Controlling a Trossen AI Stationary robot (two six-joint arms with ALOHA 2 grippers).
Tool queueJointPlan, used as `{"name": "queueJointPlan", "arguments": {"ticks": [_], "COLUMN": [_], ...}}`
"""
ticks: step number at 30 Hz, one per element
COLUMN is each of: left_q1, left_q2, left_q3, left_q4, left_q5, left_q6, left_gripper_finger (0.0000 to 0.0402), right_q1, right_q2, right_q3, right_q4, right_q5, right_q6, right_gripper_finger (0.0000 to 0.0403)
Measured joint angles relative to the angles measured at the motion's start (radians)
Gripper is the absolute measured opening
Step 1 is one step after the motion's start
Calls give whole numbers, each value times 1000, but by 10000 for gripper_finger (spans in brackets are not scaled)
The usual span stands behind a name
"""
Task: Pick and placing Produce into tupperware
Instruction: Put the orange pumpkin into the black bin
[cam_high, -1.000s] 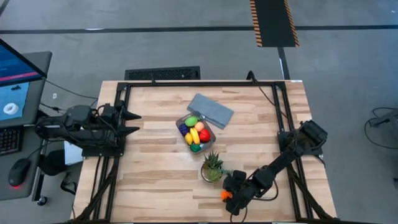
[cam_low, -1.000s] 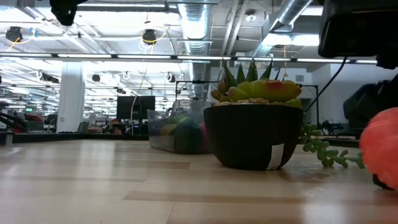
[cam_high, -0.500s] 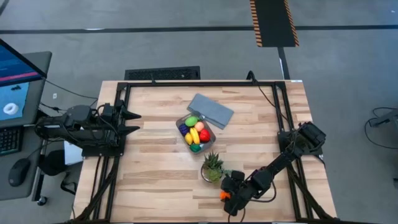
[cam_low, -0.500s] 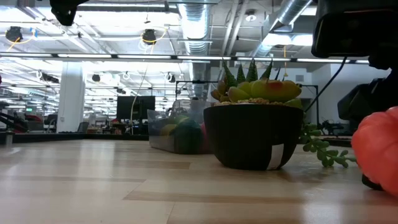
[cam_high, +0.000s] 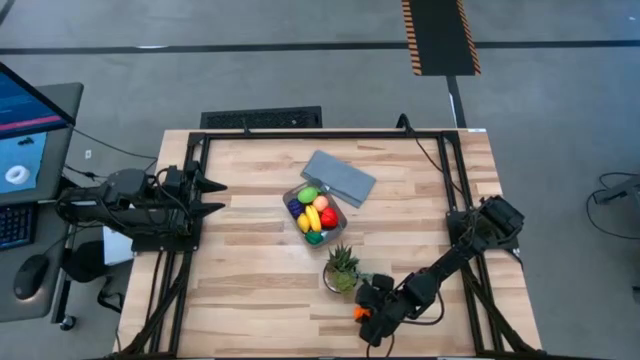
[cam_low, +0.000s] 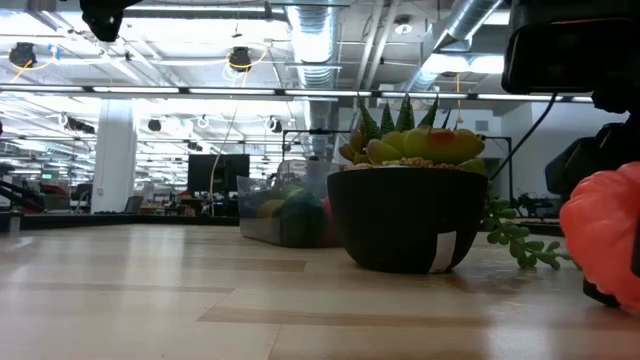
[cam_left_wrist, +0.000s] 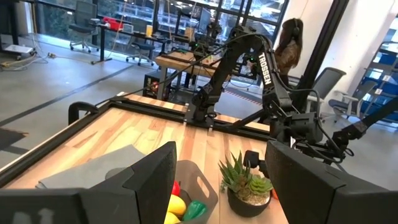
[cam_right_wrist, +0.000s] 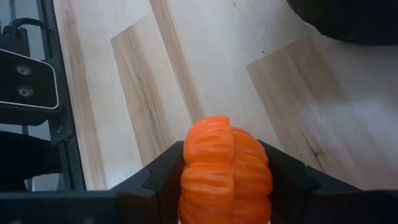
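An orange ridged pumpkin toy (cam_right_wrist: 225, 162) lies near the table's front edge, right of centre, with my right gripper (cam_high: 366, 316) shut on it. In the low view the toy (cam_low: 605, 240) shows at the right edge, low by the tabletop. The clear tupperware (cam_high: 290, 193) stands at mid-table and holds several toy fruits: yellow, red, green, orange and purple. My left gripper (cam_high: 215, 197) hangs raised and level at the table's left edge, open on nothing. My right gripper pinches the pumpkin toy by two opposite ridged sides (cam_right_wrist: 186, 174) between its two fingers (cam_right_wrist: 286, 177). The fingers come slanting down from the table's right side. The toy sits low at the tabletop; whether its underside touches the wood does not show.
A potted spiky green plant (cam_high: 342, 268) in a dark bowl stands just beyond the right gripper, between it and the tub. A flat grey-blue lid (cam_high: 340, 177) lies behind the tub. Black frame rails (cam_high: 180, 260) run along the table's sides.
In the low view the pumpkin toy has shifted a little toward the potted plant. Both arms have kept their places.
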Motion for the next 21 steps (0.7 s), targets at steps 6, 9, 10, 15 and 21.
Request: {"name": "queueJointPlan", "arguments": {"ticks": [6,9,10,15,21], "left_q1": [0,0,0,0,0], "left_q2": [0,0,0,0,0], "left_q3": [0,0,0,0,0], "left_q4": [0,1,1,-46,-79], "left_q5": [0,0,0,-7,-22], "left_q6": [-4,-4,-4,-4,3], "left_gripper_finger": [234,234,234,234,234], "right_q1": [7,13,13,20,20], "right_q2": [-15,-39,-44,-95,-155], "right_q3": [-2,-7,-7,-4,-4], "right_q4": [-26,-73,-74,-101,-111], "right_q5": [20,34,37,77,163], "right_q6": [11,25,25,26,24], "right_gripper_finger": [188,189,191,196,191]}}
